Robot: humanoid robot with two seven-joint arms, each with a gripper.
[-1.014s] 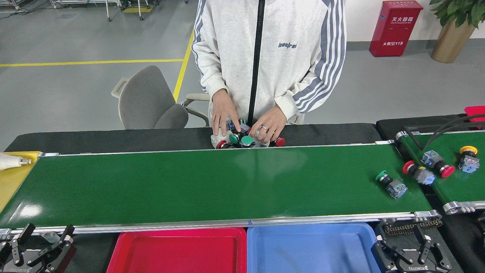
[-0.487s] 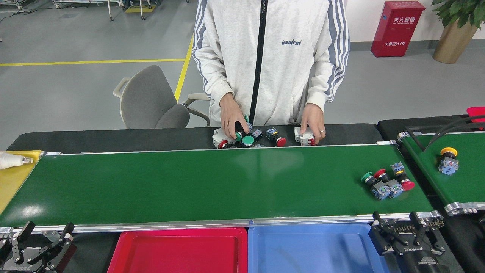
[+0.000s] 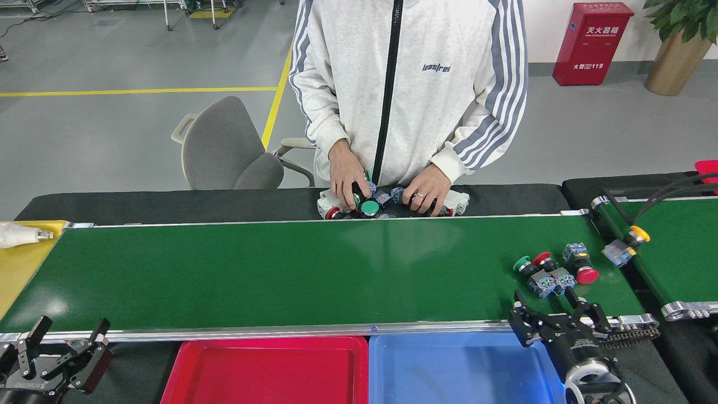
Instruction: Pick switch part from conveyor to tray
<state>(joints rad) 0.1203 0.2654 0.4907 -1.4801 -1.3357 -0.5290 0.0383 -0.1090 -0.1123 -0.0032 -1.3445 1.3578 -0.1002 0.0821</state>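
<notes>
The conveyor (image 3: 280,269) runs across the middle of the head view. A cluster of switch parts lies near its right end: a green-capped one (image 3: 527,268), a small red-capped one (image 3: 549,269) and a red mushroom one (image 3: 580,265). My right gripper (image 3: 554,315) stands open at the belt's near rail, just in front of that cluster and not touching it. My left gripper (image 3: 67,332) is open and empty at the bottom left, below the rail. A red tray (image 3: 269,373) and a blue tray (image 3: 449,373) sit empty in front of the belt.
A person stands behind the belt with both hands (image 3: 387,191) on a pile of switch parts (image 3: 367,207). A yellow-capped part (image 3: 622,247) hangs over the left edge of the narrower green belt (image 3: 679,252). A yellow surface (image 3: 17,264) with a white bulb lies at left.
My right gripper moved forward and left from the bottom corner to the rail near the cluster. The switch parts rode leftward along the belt. The person's ringed hand returned to the pile.
</notes>
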